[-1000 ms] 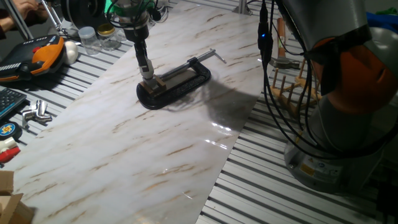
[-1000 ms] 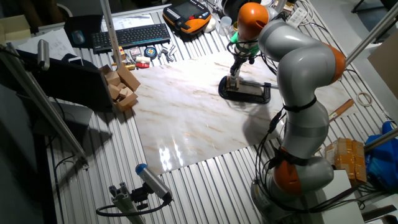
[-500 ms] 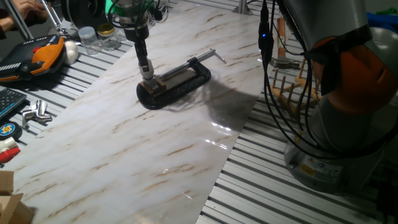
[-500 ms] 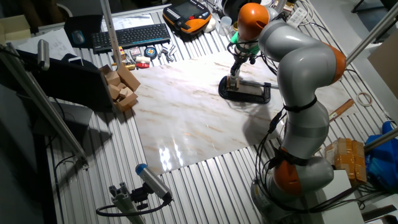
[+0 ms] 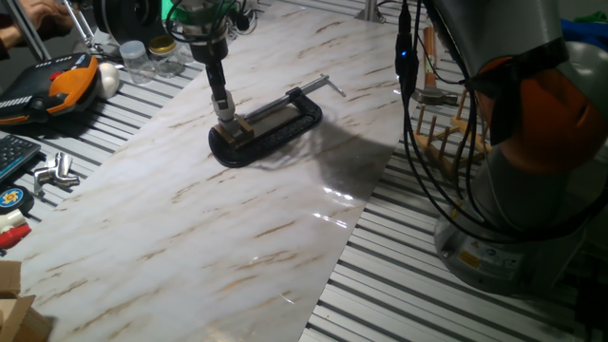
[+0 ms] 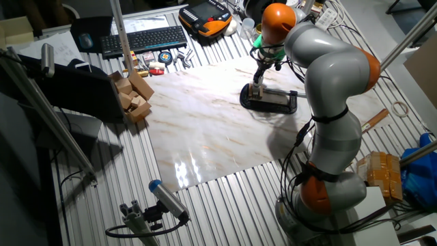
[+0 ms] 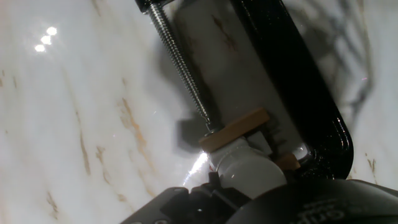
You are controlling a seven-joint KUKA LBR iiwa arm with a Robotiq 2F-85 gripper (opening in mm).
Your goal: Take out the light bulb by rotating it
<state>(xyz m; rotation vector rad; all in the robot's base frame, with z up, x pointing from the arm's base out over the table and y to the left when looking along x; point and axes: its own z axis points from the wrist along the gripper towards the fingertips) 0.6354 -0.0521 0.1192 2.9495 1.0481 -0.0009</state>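
The light bulb [image 7: 247, 167] is a small frosted-white bulb held in a socket that a black C-clamp [image 5: 275, 123] pins between thin wooden blocks [image 7: 235, 129] on the marble board. My gripper [image 5: 225, 110] points straight down at the clamp's left end, and its fingers look shut on the bulb. In the hand view the bulb pokes out from between the dark fingers [image 7: 186, 202] at the bottom edge, beside the clamp's screw [image 7: 180, 62]. The other fixed view shows the gripper [image 6: 257, 85] over the clamp [image 6: 273, 101], with the bulb too small to make out.
Glass jars [image 5: 142, 59], a white egg-shaped object [image 5: 109, 78] and an orange-black device [image 5: 57, 85] lie past the board's far-left edge. A wooden rack [image 5: 442, 138] stands to the right by the arm's base. A keyboard [image 6: 143, 39] and wooden blocks [image 6: 133, 96] sit beyond the board.
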